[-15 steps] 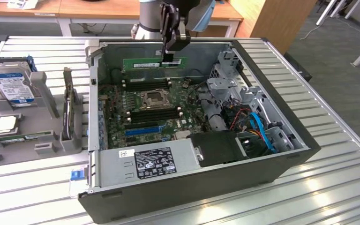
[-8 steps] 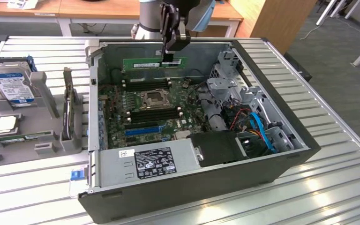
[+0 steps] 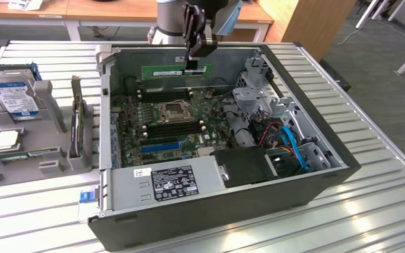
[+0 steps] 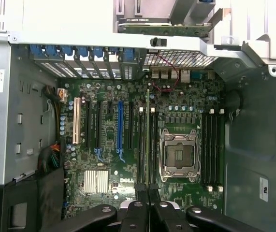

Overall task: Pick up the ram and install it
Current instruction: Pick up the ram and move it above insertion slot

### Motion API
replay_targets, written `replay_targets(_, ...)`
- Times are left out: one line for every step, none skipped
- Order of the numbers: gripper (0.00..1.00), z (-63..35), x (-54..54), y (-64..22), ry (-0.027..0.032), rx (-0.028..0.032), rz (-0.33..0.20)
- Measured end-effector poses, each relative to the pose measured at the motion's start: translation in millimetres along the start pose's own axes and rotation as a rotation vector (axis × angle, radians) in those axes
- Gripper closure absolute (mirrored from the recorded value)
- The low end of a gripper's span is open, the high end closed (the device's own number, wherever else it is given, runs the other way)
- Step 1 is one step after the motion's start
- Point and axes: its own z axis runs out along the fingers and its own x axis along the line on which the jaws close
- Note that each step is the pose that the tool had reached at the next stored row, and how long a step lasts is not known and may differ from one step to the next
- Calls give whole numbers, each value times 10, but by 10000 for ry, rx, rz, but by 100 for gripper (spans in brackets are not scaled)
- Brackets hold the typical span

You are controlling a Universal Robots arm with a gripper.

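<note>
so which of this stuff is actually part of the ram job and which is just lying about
In the job:
- ram, gripped by the hand above the open case
- black memory slots

Lying about:
- hard drive
- processor chip
- dark card upright beside the case
- power supply

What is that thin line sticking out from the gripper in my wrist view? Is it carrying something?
Observer: Yes. In the exterior view the gripper pinches the top edge of a long green ram.
Operator: Is it plugged in?
Observer: No, it hangs level above the motherboard, over the memory slots between the processor socket and the blue slot.
Operator: Anything outside the case?
Observer: A grey rack on the exterior view's left holds a hard drive.
</note>
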Motion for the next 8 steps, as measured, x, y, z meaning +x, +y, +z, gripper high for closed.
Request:
replay_targets(88,0,0,-8,-1,0,1)
replay_targets(88,0,0,-15,0,0,1)
replay_targets(88,0,0,-22,0,0,1)
replay_targets(88,0,0,-29,0,1,0)
replay_targets(88,-1,0,-37,0,0,1)
replay_targets(88,-1,0,-49,-1,0,1)
replay_targets(88,-1,0,-64,-1,0,0)
replay_targets(88,-2,0,-77,0,0,1)
